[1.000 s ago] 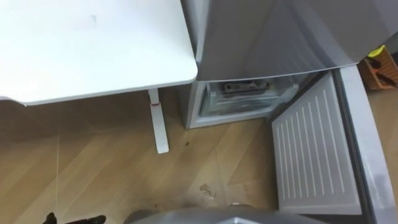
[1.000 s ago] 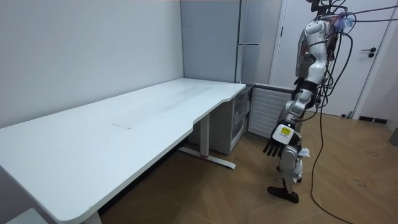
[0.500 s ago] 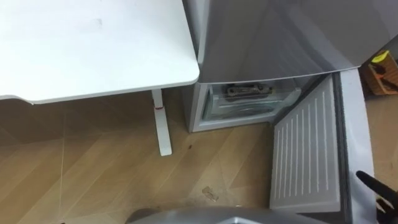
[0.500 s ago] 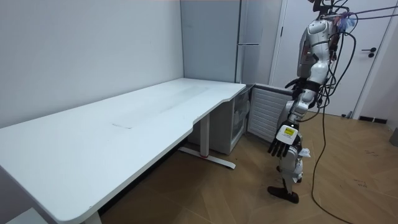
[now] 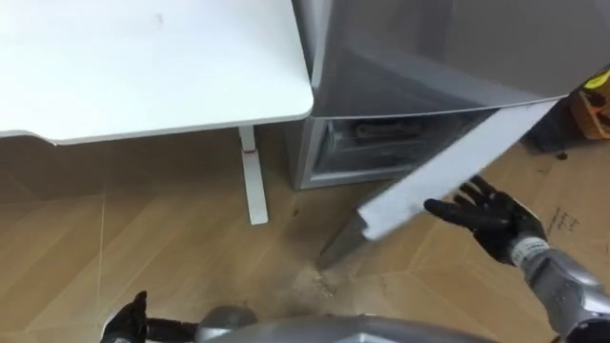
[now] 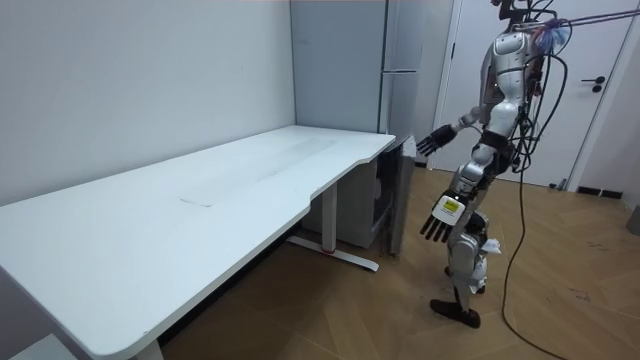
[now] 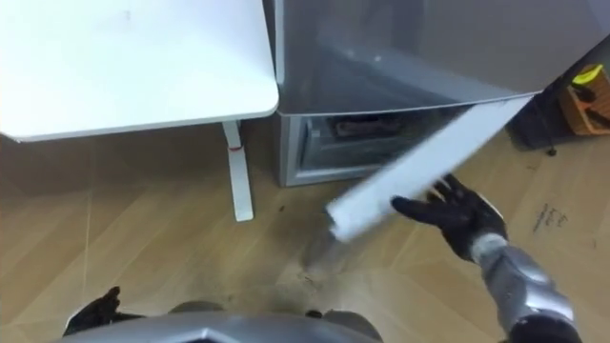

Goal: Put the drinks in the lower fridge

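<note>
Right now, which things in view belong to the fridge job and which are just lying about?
Job: lower fridge, its half-open door, right hand open at the door's outer face, left hand hanging low.
Lying about: white desk, orange thing at the right edge, scrap on the floor.

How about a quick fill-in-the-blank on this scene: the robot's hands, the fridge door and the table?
1. The right hand, fingers spread at the lower fridge door, is ___ rather than shut.
2. In the eye views the white table stands to the ___ of the fridge.
3. The left hand hangs low by the robot's side, holding ___.
Missing words: open; left; nothing.
</note>
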`<state>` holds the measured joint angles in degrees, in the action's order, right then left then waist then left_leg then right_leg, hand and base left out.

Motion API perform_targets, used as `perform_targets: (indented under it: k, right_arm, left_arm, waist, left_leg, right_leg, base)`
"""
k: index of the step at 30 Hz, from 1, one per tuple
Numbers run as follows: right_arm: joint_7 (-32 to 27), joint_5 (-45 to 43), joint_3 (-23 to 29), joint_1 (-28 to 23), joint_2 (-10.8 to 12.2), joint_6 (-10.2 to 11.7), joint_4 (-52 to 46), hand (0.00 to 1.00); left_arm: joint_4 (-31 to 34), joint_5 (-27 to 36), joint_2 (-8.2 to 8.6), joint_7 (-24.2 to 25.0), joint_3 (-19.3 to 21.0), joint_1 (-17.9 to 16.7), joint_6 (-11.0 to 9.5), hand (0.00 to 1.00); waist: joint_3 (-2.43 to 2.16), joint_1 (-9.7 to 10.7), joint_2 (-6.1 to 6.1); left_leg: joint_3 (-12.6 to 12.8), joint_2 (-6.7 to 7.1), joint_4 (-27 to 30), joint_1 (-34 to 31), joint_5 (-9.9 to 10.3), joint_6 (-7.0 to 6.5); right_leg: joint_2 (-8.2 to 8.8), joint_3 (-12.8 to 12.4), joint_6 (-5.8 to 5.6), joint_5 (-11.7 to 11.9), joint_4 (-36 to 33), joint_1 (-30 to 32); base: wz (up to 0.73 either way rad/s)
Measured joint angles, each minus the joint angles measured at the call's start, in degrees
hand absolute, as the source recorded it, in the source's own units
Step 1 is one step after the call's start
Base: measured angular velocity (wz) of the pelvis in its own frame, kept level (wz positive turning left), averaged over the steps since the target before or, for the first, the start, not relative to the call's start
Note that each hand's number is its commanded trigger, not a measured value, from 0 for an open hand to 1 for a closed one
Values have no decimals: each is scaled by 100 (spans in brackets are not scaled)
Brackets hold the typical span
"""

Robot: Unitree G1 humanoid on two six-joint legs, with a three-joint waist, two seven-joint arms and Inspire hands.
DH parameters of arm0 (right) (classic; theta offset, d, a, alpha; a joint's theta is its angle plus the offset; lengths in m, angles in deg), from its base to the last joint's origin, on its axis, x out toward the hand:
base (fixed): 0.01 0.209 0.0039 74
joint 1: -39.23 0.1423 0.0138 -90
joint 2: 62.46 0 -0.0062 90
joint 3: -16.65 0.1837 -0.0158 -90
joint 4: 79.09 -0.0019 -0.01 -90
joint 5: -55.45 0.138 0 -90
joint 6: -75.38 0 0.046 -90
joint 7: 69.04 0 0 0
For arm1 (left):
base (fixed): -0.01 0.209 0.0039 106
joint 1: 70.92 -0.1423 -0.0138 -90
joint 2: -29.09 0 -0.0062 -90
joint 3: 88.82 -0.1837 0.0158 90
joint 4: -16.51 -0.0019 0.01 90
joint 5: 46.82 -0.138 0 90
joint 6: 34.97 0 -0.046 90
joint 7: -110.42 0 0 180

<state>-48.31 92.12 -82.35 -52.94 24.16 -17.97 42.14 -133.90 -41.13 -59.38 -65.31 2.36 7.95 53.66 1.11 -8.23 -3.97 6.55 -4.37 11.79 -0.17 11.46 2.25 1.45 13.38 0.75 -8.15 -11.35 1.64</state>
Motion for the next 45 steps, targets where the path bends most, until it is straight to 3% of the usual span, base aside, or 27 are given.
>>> perform_targets:
  k: [1,3,4,8,13,15,22,28,35,45]
  right_arm:
    - [126,14,-203,157,94,43,-92,0]
    - [604,93,-847,759,508,167,-219,0]
    - [485,104,-890,827,611,155,-213,0]
    - [643,109,-909,777,594,75,-74,0]
    - [829,90,-1232,786,616,77,87,0]
    - [982,-30,-1259,774,593,71,389,0]
    - [1108,-777,-912,446,492,86,850,0]
    - [1028,-1588,-310,270,481,213,2593,0]
    - [558,-1604,-171,-140,515,321,3996,0]
    - [175,-885,667,-311,868,322,4654,0]
  left_arm:
    - [-46,4,-8,-3,-65,21,-2,0]
    - [-148,-24,9,-12,-264,69,32,0]
    - [-143,-30,19,-13,-293,63,54,0]
    - [-142,-144,71,-119,-385,-54,339,0]
    - [-147,-149,70,-140,-514,-8,421,0]
    - [-128,-147,78,-127,-530,73,494,0]
    - [-110,-190,116,-69,-213,-15,501,0]
    - [-147,-159,168,-145,-77,-12,396,0]
    - [-153,-240,232,-412,-11,-89,251,0]
    - [-511,-764,359,-525,418,-278,265,0]
  waist:
    - [4,-18,17]
    - [-22,-71,89]
    - [-35,-119,107]
    - [-33,-146,151]
    - [-36,-140,186]
    - [-59,-117,164]
    - [-91,-87,129]
    - [-93,130,111]
    - [-60,191,135]
    - [-62,363,153]
  left_leg:
    - [-19,-7,1,-2,-1,7]
    - [-159,-6,6,-29,-2,24]
    - [-194,1,9,-35,-4,25]
    - [-231,5,6,-47,-4,26]
    - [-346,36,7,-67,-4,26]
    - [-477,81,47,-133,-6,22]
    - [-516,117,47,-119,-7,17]
    - [-593,135,100,-106,-7,17]
    - [-542,121,63,-70,-7,16]
    - [-509,116,-54,176,-5,16]
  right_leg:
    - [-13,8,4,1,12,-11]
    - [-27,117,12,6,109,-88]
    - [-23,136,12,6,131,-106]
    - [-16,192,9,6,156,-136]
    - [9,283,-14,-10,178,-179]
    - [51,408,-36,-30,181,-191]
    - [73,448,-66,-49,258,-286]
    - [91,545,-79,-57,269,-377]
    - [74,483,-78,-63,269,-372]
    - [49,431,-86,-67,367,-600]
  base:
    - [13]
    - [31]
    - [26]
    - [6]
    - [13]
    - [28]
    - [8]
    - [9]
    - [-3]
    - [-1]
